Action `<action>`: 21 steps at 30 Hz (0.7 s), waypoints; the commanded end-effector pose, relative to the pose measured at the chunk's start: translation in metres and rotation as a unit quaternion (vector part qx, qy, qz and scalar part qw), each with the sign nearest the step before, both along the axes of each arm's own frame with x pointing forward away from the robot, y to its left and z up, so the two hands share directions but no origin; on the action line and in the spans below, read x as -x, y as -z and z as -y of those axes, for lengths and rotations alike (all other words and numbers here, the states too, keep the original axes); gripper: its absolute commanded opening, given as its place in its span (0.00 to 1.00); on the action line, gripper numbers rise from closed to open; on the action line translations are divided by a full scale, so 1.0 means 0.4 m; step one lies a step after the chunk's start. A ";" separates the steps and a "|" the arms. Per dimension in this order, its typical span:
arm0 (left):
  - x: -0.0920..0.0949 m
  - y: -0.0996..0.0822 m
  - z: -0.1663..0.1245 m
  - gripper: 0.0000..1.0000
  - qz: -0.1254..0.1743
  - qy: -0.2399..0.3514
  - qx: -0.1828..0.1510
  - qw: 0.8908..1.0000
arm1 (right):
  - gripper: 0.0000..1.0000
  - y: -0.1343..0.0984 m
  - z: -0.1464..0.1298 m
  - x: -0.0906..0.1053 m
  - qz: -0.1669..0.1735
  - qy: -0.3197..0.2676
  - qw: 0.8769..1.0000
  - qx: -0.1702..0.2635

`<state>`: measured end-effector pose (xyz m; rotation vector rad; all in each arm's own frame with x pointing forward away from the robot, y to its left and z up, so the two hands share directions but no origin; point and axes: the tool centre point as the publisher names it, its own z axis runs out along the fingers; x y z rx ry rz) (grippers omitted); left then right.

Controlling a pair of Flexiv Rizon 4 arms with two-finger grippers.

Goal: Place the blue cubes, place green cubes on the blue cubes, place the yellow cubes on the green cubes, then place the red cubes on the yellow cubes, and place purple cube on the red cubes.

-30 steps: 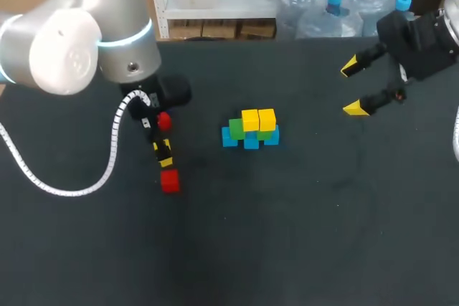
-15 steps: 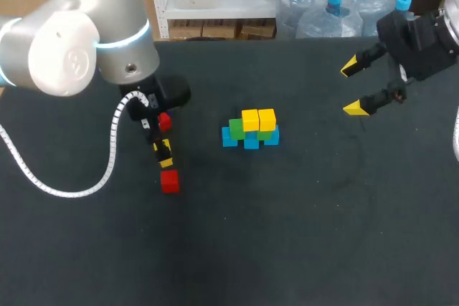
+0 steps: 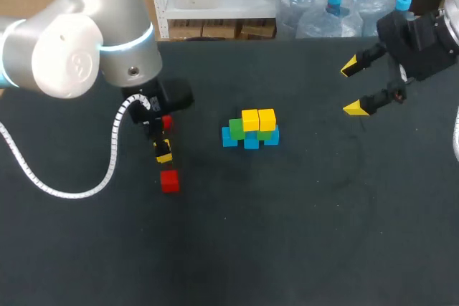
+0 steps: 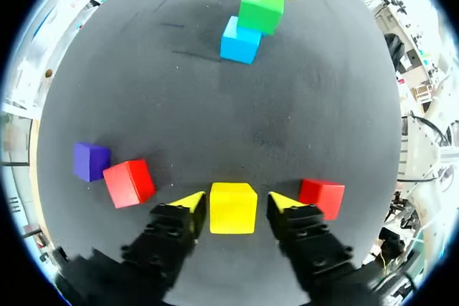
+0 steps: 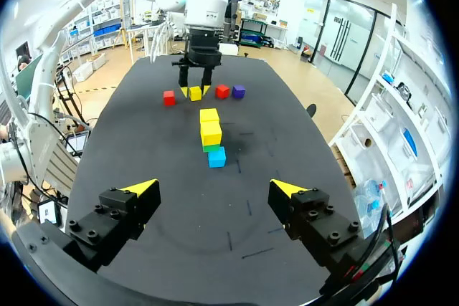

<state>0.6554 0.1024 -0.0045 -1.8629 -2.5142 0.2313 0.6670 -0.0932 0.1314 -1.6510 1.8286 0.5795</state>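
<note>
Left wrist view, left hand [image 4: 237,203] straddling yellow cube [image 4: 233,209], red cubes [image 4: 129,183] flanking

Readable text: none in any view.
Small yellow cube [image 4: 232,208]: plain faces, with no letter or number.
Red cube [image 4: 129,183] and purple cube [image 4: 91,160]: plain faces as well.
Stack of blue, green and yellow cubes [image 3: 250,130]: solid colour only, no label.
Dark table top [image 3: 323,234]: a few faint scuff lines, none forming a legible mark.
</note>
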 end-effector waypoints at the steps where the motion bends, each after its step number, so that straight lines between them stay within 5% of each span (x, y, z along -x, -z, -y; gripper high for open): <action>1: 0.003 -0.012 0.008 0.00 0.005 0.005 0.002 1.000 | 1.00 0.001 0.000 0.001 0.001 0.000 1.000 -0.001; 8: 0.014 -0.050 0.042 0.00 0.011 0.027 0.004 1.000 | 1.00 0.001 0.000 0.001 0.001 0.000 1.000 -0.001; 21: 0.018 -0.018 0.045 0.00 0.000 0.033 0.002 0.999 | 1.00 0.001 0.000 0.001 0.001 0.000 1.000 -0.001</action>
